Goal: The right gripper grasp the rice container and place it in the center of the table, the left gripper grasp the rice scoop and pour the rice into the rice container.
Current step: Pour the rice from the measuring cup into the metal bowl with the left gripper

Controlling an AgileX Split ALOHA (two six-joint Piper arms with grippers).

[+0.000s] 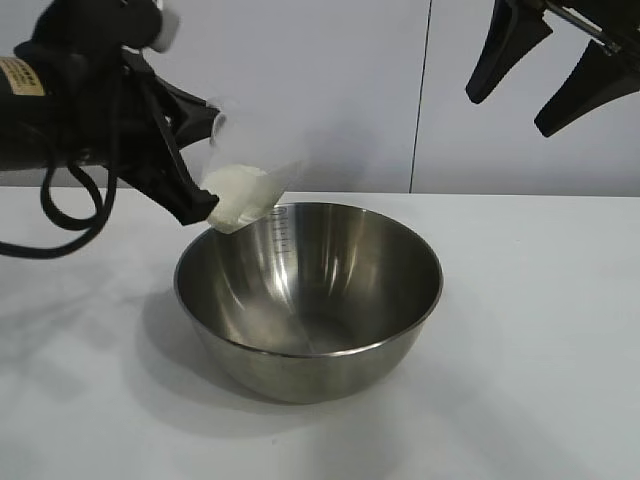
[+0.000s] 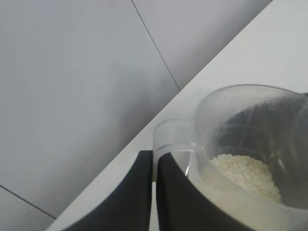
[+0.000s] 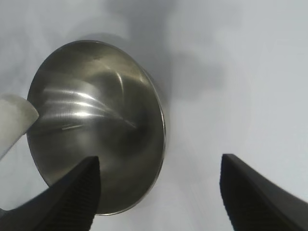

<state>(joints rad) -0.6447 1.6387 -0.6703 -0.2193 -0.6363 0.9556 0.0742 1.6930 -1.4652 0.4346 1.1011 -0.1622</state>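
White table (image 1: 560, 330) spreads below a pale wall, with the rice container (image 1: 310, 300) upright at frame centre. At upper left, the rice scoop (image 1: 245, 170) tilts, its mouth angled down-right above the container's far-left rim, rice (image 1: 240, 195) heaped toward its lip. Reaching in from the left, the left gripper (image 2: 155, 190) is clenched on the scoop's handle. At upper right, the right gripper (image 1: 545, 70) hangs released, fingers spread wide.

Steel bowl (image 1: 310, 300) upright mid-bench (image 1: 540, 380), inside bare. Clear plastic cup (image 1: 245, 175) tipped over bowl's rim, w/ white rice (image 1: 240, 195) heaped at its lip.
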